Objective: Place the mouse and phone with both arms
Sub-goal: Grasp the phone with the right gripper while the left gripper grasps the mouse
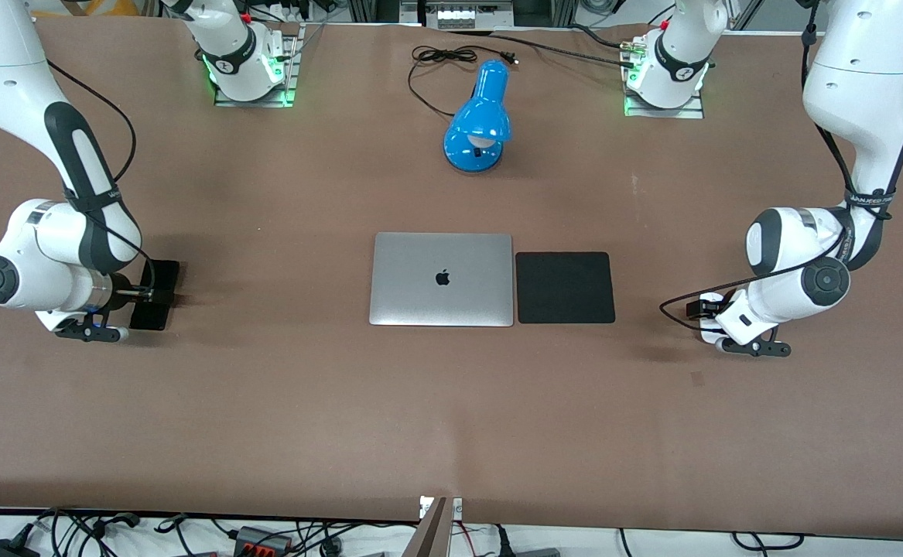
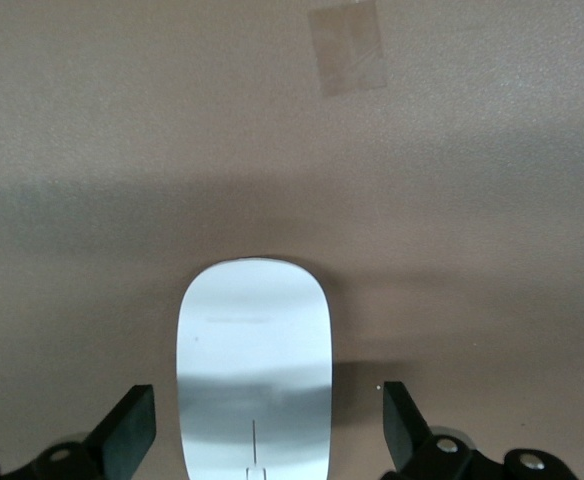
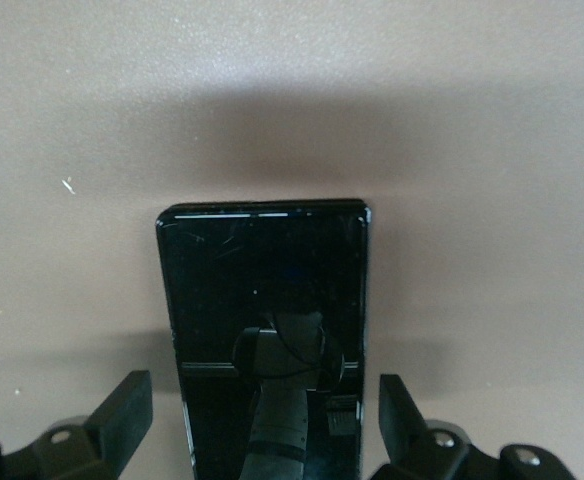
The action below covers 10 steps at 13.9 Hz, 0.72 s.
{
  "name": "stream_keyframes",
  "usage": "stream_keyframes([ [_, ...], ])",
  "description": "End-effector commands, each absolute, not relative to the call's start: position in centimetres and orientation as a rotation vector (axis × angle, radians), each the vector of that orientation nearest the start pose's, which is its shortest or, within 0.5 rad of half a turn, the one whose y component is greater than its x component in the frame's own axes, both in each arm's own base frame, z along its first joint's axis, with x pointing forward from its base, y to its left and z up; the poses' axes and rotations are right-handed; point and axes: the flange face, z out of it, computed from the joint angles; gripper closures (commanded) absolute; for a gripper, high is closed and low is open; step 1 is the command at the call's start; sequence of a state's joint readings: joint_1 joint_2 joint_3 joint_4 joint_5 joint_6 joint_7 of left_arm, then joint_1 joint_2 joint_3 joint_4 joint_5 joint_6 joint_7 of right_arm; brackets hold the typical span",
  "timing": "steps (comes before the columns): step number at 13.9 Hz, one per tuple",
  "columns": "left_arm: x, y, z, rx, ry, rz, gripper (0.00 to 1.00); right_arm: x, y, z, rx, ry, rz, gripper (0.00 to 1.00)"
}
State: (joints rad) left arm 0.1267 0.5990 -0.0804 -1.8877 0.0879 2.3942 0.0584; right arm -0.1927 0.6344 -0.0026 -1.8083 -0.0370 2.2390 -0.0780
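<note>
Low over the brown table (image 1: pixel 265 402), both arms at work. Left gripper (image 2: pixel 262 440) down at the left arm's end, fingers (image 2: pixel 127 435) spread wide on either side of the mouse (image 2: pixel 255 375) and clear of it; mouse flat on the table, largely hidden under the wrist in the front view. A scrap of clear tape (image 2: pixel 347 45) stuck to the table near the mouse.

Right gripper (image 3: pixel 262 440) down at the right arm's end, fingers (image 3: pixel 122 415) likewise parted, straddling the phone (image 3: pixel 267 320) without touching it; phone lying flat, glossy face up, mirroring the wrist above.

At mid-table, a closed silver laptop (image 1: pixel 442 279), with a square black pad (image 1: pixel 565 287) just beside it toward the left arm's end. Farther from the front camera, a blue lamp (image 1: pixel 479 120) with its black cord (image 1: pixel 439 58) trailing toward the bases.
</note>
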Motion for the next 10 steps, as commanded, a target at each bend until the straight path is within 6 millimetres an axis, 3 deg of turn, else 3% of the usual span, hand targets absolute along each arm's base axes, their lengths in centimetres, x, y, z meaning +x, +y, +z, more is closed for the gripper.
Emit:
stream_keyframes([
  [1,62.56,3.63,17.92,-3.112,0.153,0.126,0.06,61.48,-12.07,17.18,-3.127,0.13,0.314,0.0],
  [5,62.57,3.73,17.84,-3.113,0.153,0.124,0.49,61.38,-11.57,16.5,-3.125,0.104,0.333,0.0],
  [10,62.65,3.65,18.0,-3.112,0.181,0.119,0.64,61.42,-11.38,16.5,-3.153,0.051,0.342,0.0],
])
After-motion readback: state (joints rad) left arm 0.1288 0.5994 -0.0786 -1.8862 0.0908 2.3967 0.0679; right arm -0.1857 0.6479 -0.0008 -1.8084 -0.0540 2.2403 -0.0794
